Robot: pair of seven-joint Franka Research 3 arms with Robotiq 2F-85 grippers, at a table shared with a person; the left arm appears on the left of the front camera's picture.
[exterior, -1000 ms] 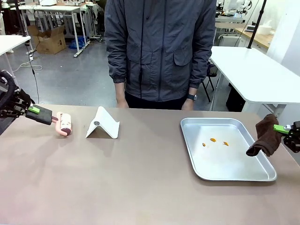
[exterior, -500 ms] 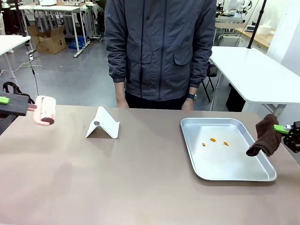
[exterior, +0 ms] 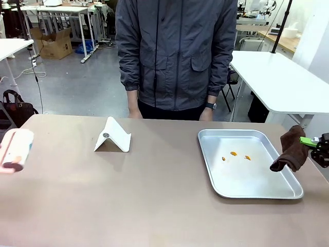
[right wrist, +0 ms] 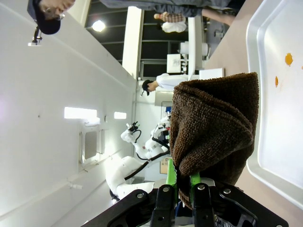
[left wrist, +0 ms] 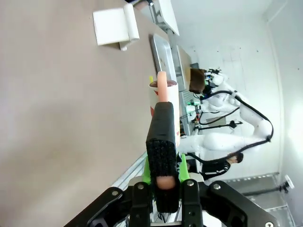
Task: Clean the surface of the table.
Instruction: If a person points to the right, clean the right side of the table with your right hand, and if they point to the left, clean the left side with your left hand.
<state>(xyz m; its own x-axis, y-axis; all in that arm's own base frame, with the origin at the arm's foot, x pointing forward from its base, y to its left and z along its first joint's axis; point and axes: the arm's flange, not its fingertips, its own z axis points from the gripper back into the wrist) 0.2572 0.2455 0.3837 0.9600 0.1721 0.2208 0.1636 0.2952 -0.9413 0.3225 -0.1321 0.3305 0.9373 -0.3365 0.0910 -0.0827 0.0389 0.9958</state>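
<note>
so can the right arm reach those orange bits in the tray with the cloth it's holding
Probably yes. The right gripper holds the cloth at the right rim of the tray, and nothing stands between it and the orange bits lying on the tray's open floor.

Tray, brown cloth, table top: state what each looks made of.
Tray: likely steel or aluminium, polished; bright reflections across its floor.
Brown cloth: looped terry or microfibre, matte; fuzzy pile shows in the right wrist view.
Table top: probably laminate, matte taupe; smooth, even, without glare.
</note>
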